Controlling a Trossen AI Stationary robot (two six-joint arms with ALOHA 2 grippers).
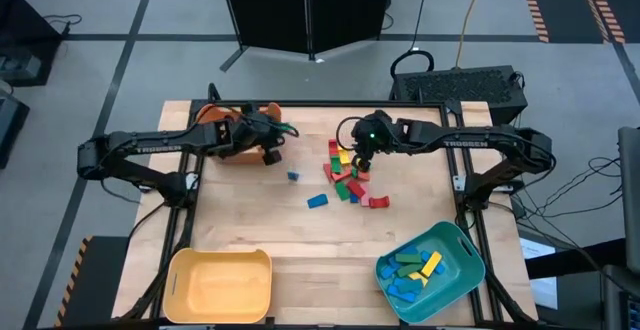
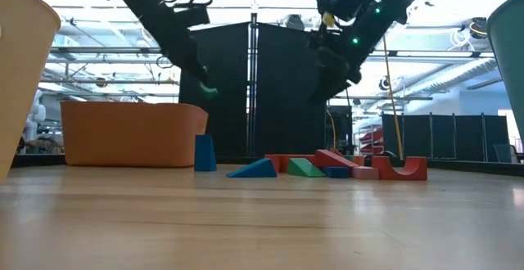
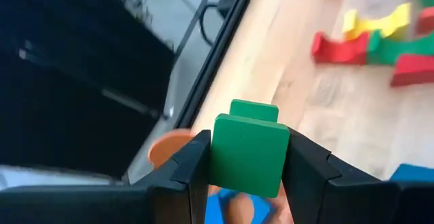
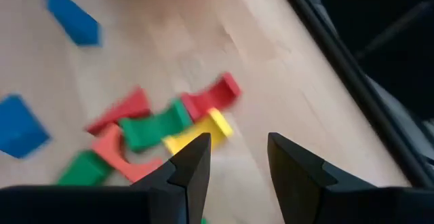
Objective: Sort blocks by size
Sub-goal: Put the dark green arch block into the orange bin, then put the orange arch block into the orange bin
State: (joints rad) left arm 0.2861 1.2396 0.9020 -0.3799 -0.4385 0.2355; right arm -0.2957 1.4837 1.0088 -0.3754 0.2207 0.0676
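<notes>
Pinching 1 green block [image 3: 247, 153], left gripper [image 3: 247, 176]; right gripper [image 4: 239, 157] spread, empty.

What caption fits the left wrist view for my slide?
Left hand shut on a green block above the orange bin, loose blocks on the table beyond.

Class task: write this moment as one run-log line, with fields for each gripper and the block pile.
left gripper: shut on green square wooden block, over orange plastic bin | right gripper: open, empty, above pile of painted wooden blocks
</notes>
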